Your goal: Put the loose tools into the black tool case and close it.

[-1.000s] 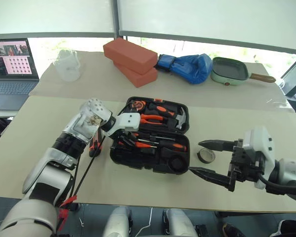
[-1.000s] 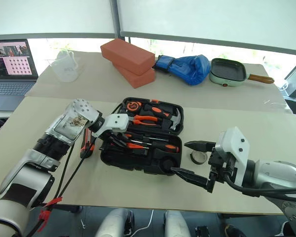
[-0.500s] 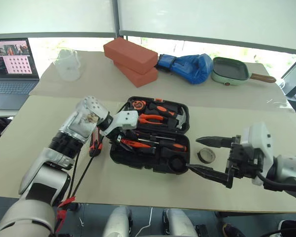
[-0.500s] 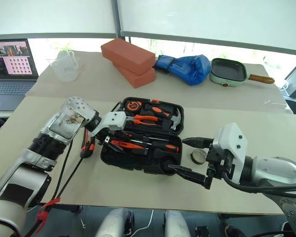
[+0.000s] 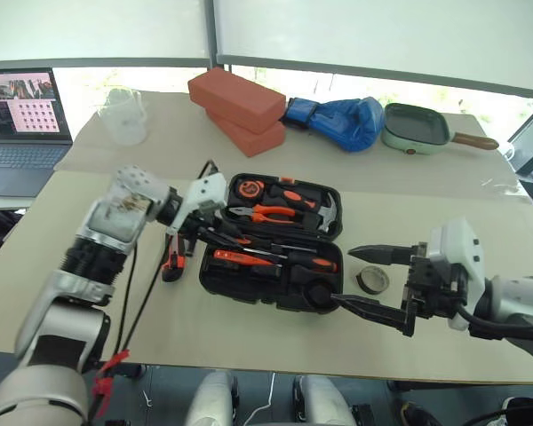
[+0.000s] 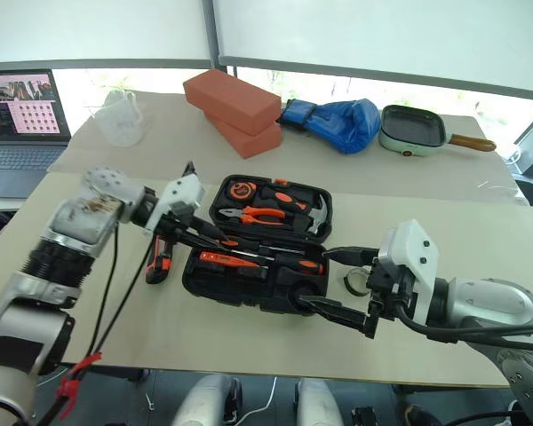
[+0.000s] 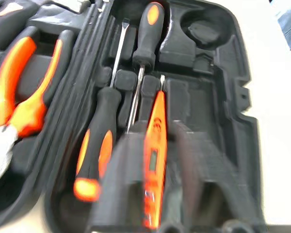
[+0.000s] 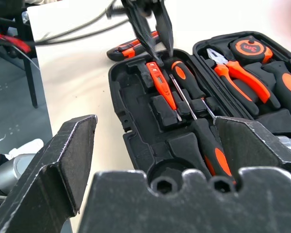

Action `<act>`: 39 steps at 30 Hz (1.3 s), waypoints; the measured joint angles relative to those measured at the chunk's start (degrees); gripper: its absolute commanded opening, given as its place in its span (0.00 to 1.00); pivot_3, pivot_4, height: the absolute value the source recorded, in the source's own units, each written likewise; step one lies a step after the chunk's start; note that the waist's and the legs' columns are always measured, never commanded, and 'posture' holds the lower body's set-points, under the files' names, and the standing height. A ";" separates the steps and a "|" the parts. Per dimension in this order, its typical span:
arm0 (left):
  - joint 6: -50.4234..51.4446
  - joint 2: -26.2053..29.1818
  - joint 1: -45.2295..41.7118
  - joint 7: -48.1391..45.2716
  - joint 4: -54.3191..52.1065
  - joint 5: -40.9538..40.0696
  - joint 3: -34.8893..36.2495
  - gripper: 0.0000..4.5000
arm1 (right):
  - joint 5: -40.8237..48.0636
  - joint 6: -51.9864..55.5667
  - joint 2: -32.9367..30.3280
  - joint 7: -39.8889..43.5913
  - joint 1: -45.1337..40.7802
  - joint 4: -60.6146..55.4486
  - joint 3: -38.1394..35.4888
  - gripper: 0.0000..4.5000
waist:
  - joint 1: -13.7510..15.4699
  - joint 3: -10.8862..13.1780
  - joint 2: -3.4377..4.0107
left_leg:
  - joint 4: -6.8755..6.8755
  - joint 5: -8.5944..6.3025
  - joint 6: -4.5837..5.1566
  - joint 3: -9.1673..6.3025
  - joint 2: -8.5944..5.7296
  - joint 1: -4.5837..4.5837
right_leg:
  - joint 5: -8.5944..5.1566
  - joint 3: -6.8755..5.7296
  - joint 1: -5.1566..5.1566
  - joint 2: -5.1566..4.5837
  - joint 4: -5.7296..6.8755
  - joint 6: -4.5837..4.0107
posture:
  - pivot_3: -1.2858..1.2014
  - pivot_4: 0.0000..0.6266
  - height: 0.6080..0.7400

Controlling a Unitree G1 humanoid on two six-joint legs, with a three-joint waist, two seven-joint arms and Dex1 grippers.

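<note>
The black tool case (image 5: 275, 253) lies open on the surface (image 5: 89, 293), directly between the two tools. The left tool (image 6: 215, 232), its fingers partly open and empty, hovers at the case's left edge above the front tray, where the slim red screwdriver (image 7: 154, 145) and two black-and-orange-handled screwdrivers (image 7: 99, 138) rest in their recesses. Just in front of the left tool, outside the case, the orange-and-black utility knife (image 5: 171, 264) lies on the surface. The right tool (image 5: 366, 282) hangs at the case's right front corner with its fingers spread wide, holding nothing; the small black tape roll (image 5: 371, 280) sits on the surface between those fingers and beside the case. In the rear tray, beyond both tools, lie orange-handled pliers (image 5: 271, 213) and a hammer (image 5: 324, 213). Farther back are red bricks (image 5: 235, 106), a blue boxing glove (image 5: 342, 120) and a green pan (image 5: 417, 129).
</note>
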 measured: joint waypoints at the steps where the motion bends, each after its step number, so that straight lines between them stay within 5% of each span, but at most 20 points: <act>1: -1.17 -0.26 0.54 0.29 0.59 0.39 -0.08 0.01 | 0.00 0.00 0.00 -0.02 -0.02 0.10 0.00 1.00 | -0.09 0.00 0.00 | 0.00 0.00 0.00 0.00 0.02 0.00 | 0.00 0.00 -0.01 0.02 0.01 0.00 | 0.52 0.24 0.99; 24: -7.72 -0.16 2.39 2.74 3.74 3.57 -0.05 0.01 | 3.39 0.77 -0.81 -2.44 -3.03 0.27 1.51 1.00 | -0.19 -0.13 0.16 | 0.00 0.00 0.00 0.03 0.05 0.12 | 0.00 0.05 0.08 0.01 0.05 -0.01 | 0.52 0.24 0.99; 30: 13.30 8.38 7.52 6.87 -11.31 -8.40 15.35 0.42 | 1.92 0.73 -0.77 -1.27 -7.40 2.61 6.38 1.00 | -1.33 -0.10 0.17 | -0.02 0.00 0.00 -0.02 0.17 0.03 | -0.02 0.07 -0.08 -0.01 0.12 -0.01 | 0.52 0.24 0.99; 36: 27.91 15.82 32.64 18.58 -28.16 -12.18 34.45 0.93 | -1.70 -1.09 0.20 3.26 -12.24 6.83 11.61 1.00 | -1.88 -0.10 0.23 | -0.29 0.00 -0.01 0.11 0.21 0.29 | -0.04 0.21 -0.01 -0.04 0.08 -0.01 | 0.52 0.24 0.99; 39: 30.53 16.15 41.62 22.59 -31.32 -11.96 39.76 0.99 | -3.18 -1.59 0.58 5.34 -13.89 8.70 13.10 1.00 | -1.12 -0.07 0.18 | -0.28 0.02 -0.05 0.11 0.21 0.32 | -0.05 0.13 0.02 -0.09 0.08 -0.04 | 0.52 0.24 0.99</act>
